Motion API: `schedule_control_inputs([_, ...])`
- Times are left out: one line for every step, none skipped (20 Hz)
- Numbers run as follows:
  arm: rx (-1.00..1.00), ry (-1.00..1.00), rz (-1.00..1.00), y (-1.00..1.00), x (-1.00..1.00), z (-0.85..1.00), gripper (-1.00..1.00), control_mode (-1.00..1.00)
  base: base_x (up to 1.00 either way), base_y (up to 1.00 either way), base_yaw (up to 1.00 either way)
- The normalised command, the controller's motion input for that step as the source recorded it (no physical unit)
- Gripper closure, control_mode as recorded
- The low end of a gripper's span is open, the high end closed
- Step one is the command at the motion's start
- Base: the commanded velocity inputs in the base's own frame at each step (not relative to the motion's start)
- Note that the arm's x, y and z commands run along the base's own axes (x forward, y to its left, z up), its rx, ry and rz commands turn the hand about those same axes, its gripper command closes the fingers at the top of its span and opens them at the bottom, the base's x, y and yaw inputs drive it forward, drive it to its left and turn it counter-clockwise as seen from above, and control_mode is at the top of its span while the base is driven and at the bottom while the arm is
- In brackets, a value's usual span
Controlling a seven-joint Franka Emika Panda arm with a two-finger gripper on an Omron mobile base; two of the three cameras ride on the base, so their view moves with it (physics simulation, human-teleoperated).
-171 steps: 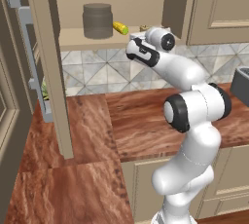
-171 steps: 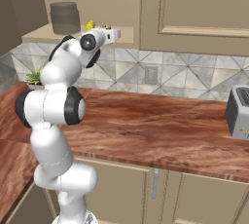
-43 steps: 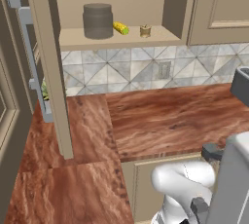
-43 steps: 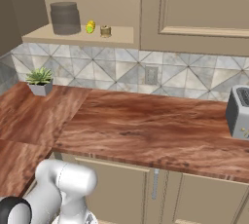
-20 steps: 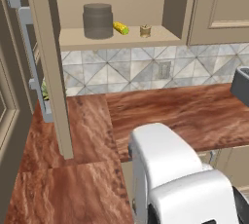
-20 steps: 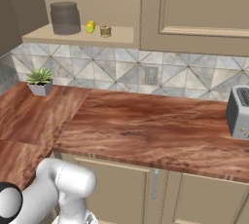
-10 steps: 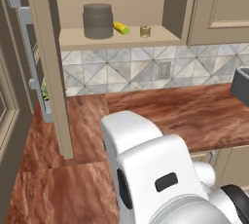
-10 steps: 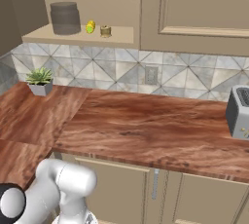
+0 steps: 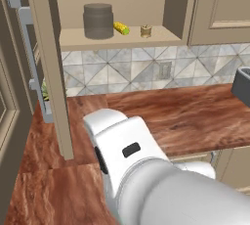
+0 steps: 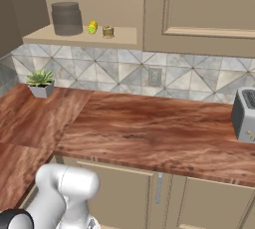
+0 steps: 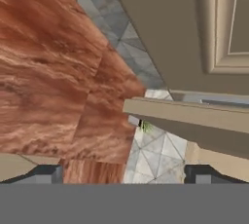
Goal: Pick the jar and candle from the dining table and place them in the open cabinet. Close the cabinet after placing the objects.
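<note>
Up on the cabinet (image 9: 117, 40) shelf, left view, sit the jar (image 9: 98, 21) and candle (image 9: 145, 31); my arm has swung down low. Right view: both sit there. Hand view: my gripper (image 11: 124, 173) is wide apart, empty, near the open door (image 11: 194, 116) I must shut.

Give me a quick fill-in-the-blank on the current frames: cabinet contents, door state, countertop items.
1. On the cabinet shelf, the jar stands at the ____ end of the row in both base views.
2. The small yellow object lies between the jar and the ____.
3. The cabinet door with the long grey handle is ____.
4. On the countertop a small potted ____ stands by the tiled wall.

Missing words: left; candle; open; plant
</note>
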Motion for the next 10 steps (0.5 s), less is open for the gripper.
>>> schedule_control_inputs([-0.05, 0.0, 0.11, 0.0, 0.62, -0.24, -1.0, -1.0, 0.0, 0.0, 0.0])
schedule_control_inputs([-0.05, 0.0, 0.11, 0.0, 0.6, -0.18, -1.0, -1.0, 0.0, 0.0, 0.0])
schedule_control_inputs([-0.05, 0.0, 0.12, 0.0, 0.55, -0.11, -1.0, -1.0, 0.0, 0.0, 0.0])
schedule_control_inputs([-0.06, 0.0, 0.13, 0.0, 0.52, -0.09, -1.0, -1.0, 0.0, 0.0, 0.0])
schedule_control_inputs([-0.05, 0.0, 0.14, 0.0, 0.44, -0.11, -1.0, -1.0, 0.0, 0.0, 0.0])
schedule_control_inputs([-0.04, 0.0, 0.17, 0.11, 0.38, -0.1, -1.0, -1.0, 0.0, 0.0, 0.0])
schedule_control_inputs([-0.04, 0.0, 0.19, 0.21, 0.3, -0.11, -1.0, -1.0, 0.0, 0.0, 0.0])
schedule_control_inputs([-0.05, 0.0, 0.21, 0.31, 0.2, -0.12, -1.0, -1.0, 0.0, 0.0, 0.0])
schedule_control_inputs([-0.06, 0.0, 0.21, 0.36, 0.04, -0.13, -1.0, -1.0, 0.0, 0.0, 0.0])
schedule_control_inputs([-0.09, 0.0, 0.18, 0.47, 0.0, -0.11, -1.0, -1.0, 0.0, 0.0, 0.0])
